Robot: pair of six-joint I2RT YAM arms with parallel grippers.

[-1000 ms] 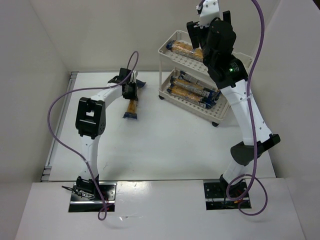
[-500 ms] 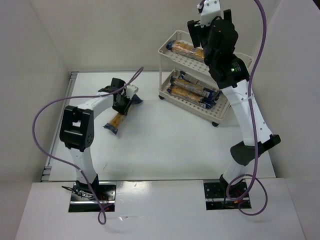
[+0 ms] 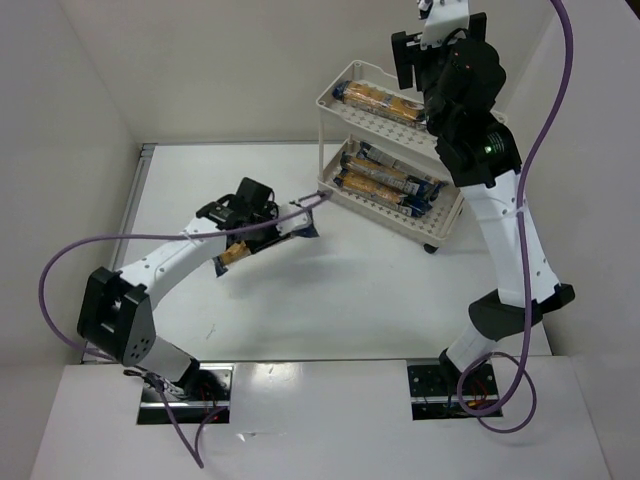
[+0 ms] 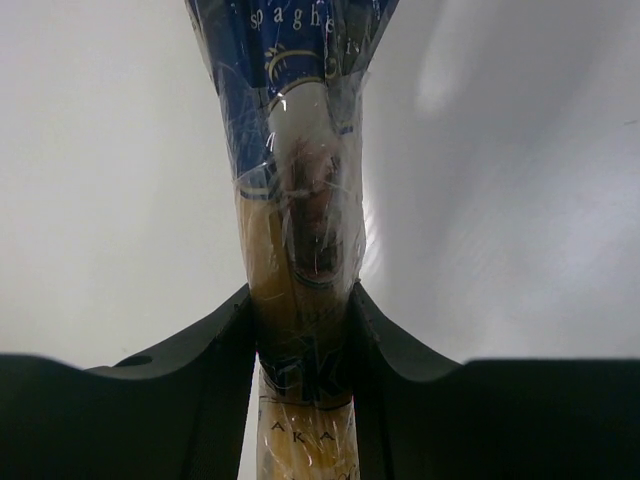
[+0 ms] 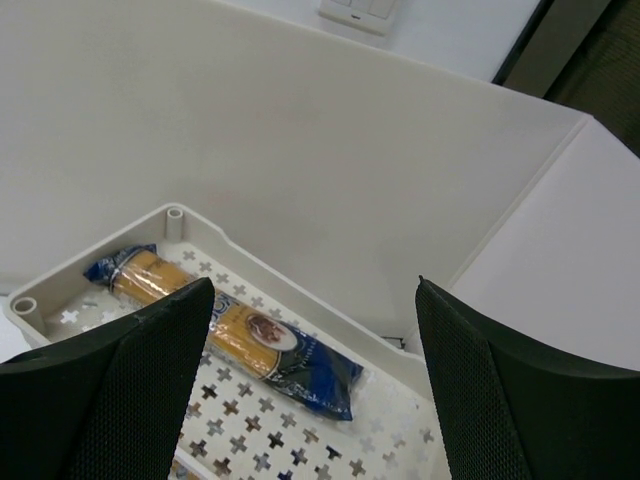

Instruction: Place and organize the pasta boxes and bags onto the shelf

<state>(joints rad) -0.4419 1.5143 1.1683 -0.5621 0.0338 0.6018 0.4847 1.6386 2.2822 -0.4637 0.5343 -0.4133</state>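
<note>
My left gripper (image 3: 260,232) is shut on a long pasta packet (image 3: 232,256) with dark blue ends and a clear orange-yellow middle, and holds it above the table, left of the shelf. In the left wrist view the packet (image 4: 298,200) is pinched between my black fingers (image 4: 225,345). The shelf (image 3: 328,100) is a cream-white two-tier cart at the back right. One packet (image 3: 380,98) lies in its top tray, and more packets (image 3: 385,180) lie in the lower tray. My right gripper (image 3: 420,60) is open and empty above the top tray (image 5: 300,278), over its packet (image 5: 235,335).
White walls close in the table at the back and on both sides. A purple cable (image 3: 90,245) loops off the left arm, and another (image 3: 545,110) hangs by the right arm. The cart stands on small dark wheels (image 3: 430,246).
My left arm has lifted the packet off the table and brought it a little toward the front, to a spot just left of the cart. My right gripper has shifted slightly right.
</note>
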